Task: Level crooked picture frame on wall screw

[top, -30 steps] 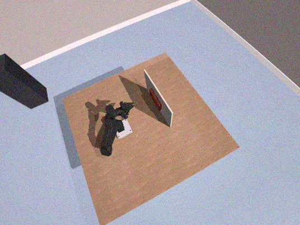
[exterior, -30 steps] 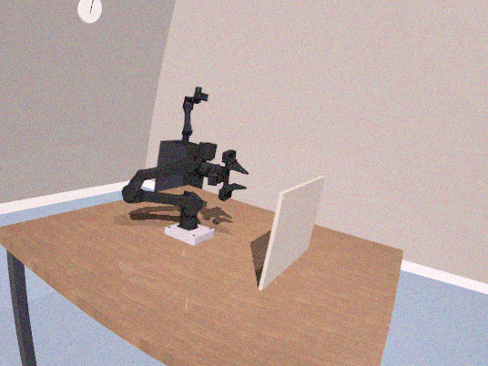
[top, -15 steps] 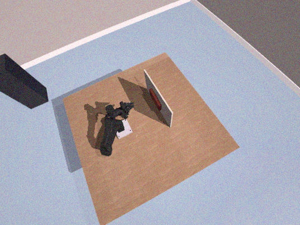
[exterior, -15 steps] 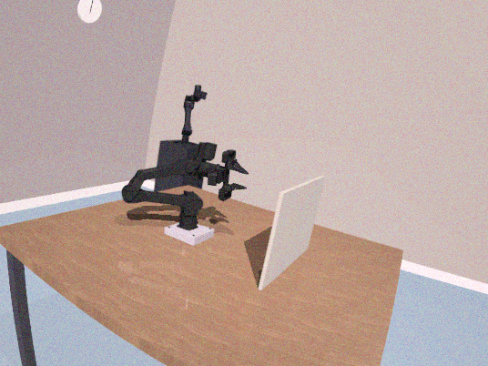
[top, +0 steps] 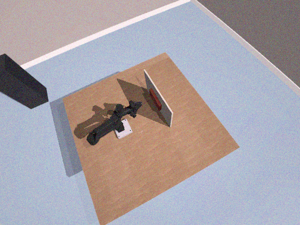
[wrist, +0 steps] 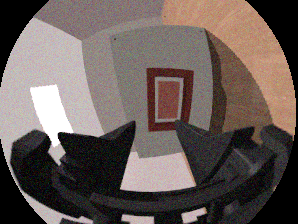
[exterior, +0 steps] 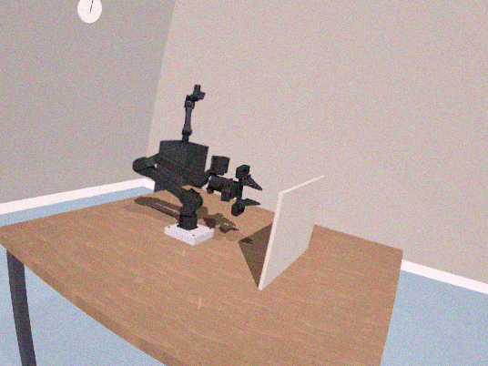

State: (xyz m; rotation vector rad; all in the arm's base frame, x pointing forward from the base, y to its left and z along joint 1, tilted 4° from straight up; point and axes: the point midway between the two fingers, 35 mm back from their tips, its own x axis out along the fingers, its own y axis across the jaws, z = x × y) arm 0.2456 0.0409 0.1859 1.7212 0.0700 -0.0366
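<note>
The picture frame (top: 155, 99) (wrist: 151, 100) has a dark red border, a pale inner band and a reddish picture. It hangs on the grey face of an upright panel (top: 165, 104) (exterior: 291, 232) (wrist: 132, 65). The wrist view is turned sideways, with the table at its right; how far the frame leans is hard to tell there. The screw and the notched strip are hidden. My gripper (top: 138, 109) (exterior: 260, 196) (wrist: 155, 123) is open and empty. It points at the panel's face, with a gap between its fingertips and the frame.
The panel stands on the wooden table (top: 156, 168) (exterior: 182, 291) and casts a shadow toward the arm. The arm's white base plate (top: 127, 131) (exterior: 188, 236) is on the table. A large dark box (top: 25, 84) (exterior: 196, 161) stands beyond the arm.
</note>
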